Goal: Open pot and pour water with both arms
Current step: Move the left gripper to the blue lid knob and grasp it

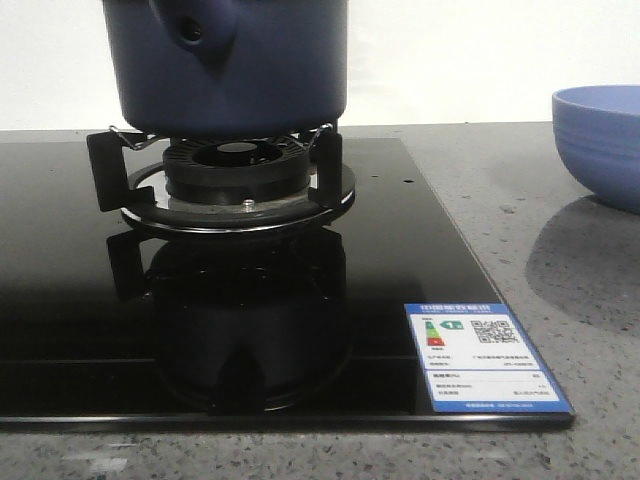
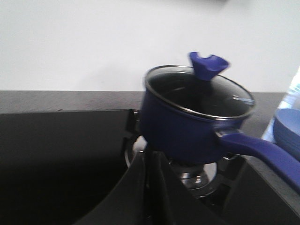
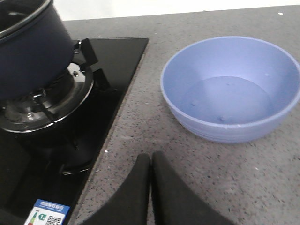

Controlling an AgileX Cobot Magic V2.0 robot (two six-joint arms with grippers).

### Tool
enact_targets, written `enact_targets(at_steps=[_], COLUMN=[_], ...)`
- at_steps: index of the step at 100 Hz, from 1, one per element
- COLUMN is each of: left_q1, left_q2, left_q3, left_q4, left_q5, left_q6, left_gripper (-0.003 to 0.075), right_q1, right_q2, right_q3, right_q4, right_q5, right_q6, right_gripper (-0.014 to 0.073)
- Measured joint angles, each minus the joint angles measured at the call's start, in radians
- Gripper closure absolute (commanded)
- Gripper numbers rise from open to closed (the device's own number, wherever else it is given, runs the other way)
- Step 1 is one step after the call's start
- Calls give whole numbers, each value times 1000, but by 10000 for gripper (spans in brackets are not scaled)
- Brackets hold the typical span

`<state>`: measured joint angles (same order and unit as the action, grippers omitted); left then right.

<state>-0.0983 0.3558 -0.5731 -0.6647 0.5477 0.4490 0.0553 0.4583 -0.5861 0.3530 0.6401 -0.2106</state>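
Your pot [image 1: 235,70] looks matt, smooth navy enamel with a glass lid [image 2: 201,91]; the hob [image 1: 420,240] is glossy black glass, the counter [image 3: 187,173] speckled grey stone, the bowl [image 3: 229,89] smooth plastic.

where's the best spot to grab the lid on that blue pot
Probably the blue knob standing up at the middle of the glass lid. It flares wider at the top, so a hand coming straight down could close under the flare. The lid's rim sits flush on the pot, offering little to grip.
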Motion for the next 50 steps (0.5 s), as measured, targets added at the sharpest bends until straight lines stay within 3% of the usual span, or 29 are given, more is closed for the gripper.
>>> enact_targets(at_steps=[14, 19, 30, 50], left_q1=[-62, -81, -110, -151], left_q2=[45, 64, 110, 244], left_q3=[-10, -13, -28, -85], left_q4=[-34, -47, -105, -307], left_q5=[-7, -12, -34, -55], left_q6=[68, 84, 151, 418], left_gripper=[552, 491, 404, 387], right_q1=[14, 15, 17, 17], right_q2=[8, 8, 8, 8], right_q3=[-12, -12, -12, -12], right_q4=[0, 0, 0, 0], right_q5=[-8, -13, -18, -19], right_q6=[-10, -10, -12, -12], right_gripper=[202, 144, 134, 134])
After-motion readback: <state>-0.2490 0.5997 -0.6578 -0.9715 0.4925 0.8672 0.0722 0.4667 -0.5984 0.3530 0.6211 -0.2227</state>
